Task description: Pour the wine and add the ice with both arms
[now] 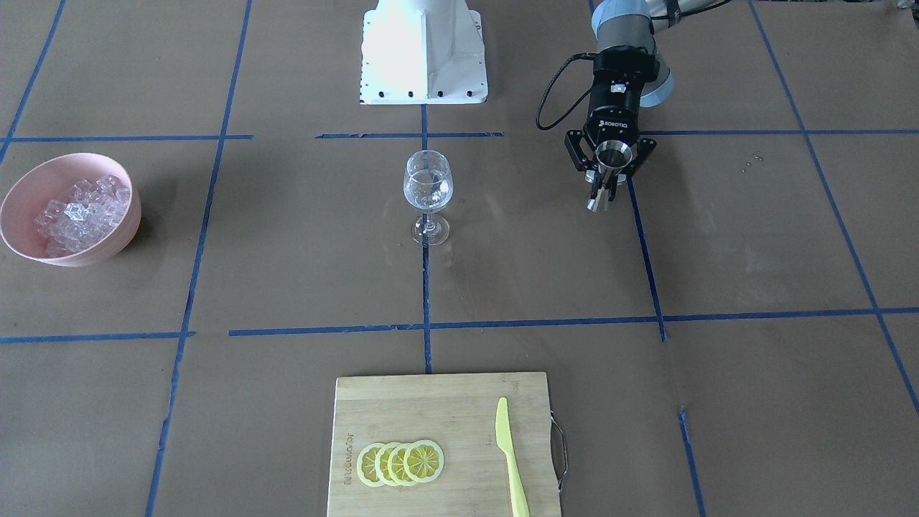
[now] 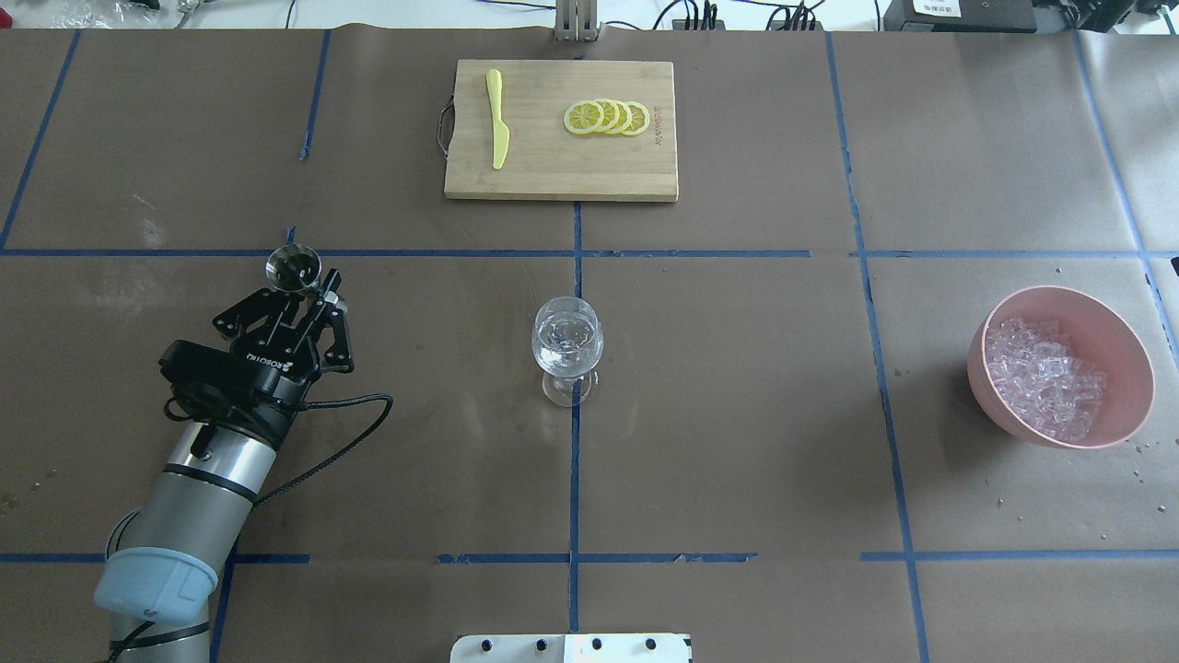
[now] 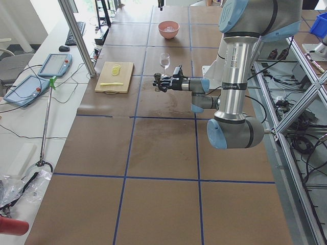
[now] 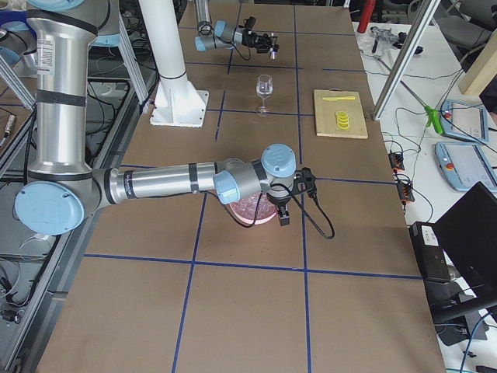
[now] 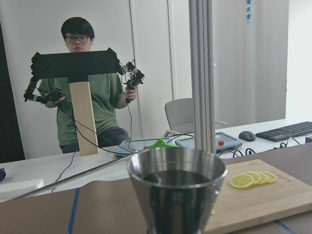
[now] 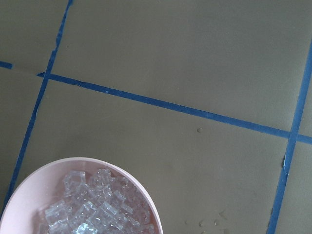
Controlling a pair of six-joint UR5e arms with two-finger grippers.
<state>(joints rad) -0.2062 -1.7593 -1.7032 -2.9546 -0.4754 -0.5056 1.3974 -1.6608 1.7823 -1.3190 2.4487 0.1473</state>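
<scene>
Steel jigger (image 1: 615,154) is clamped upright by left gripper (image 1: 604,188), well apart from glass (image 1: 428,215) w/ clear wine (image 1: 428,192); right gripper (image 4: 281,214), jaws open, is seen near pink bowl (image 1: 108,248) of glassy ice (image 1: 79,212).

A bamboo cutting board (image 2: 553,175) with a metal handle lies at the middle of the desk's (image 2: 737,414) operators' edge. It carries four overlapping lemon slices (image 2: 608,117) and, apart from them, a yellow-green plastic knife (image 2: 497,120). A white pedestal (image 1: 423,50) stands at the middle of the opposite edge, and blue tape lines (image 2: 576,479) cross the brown desk.
</scene>
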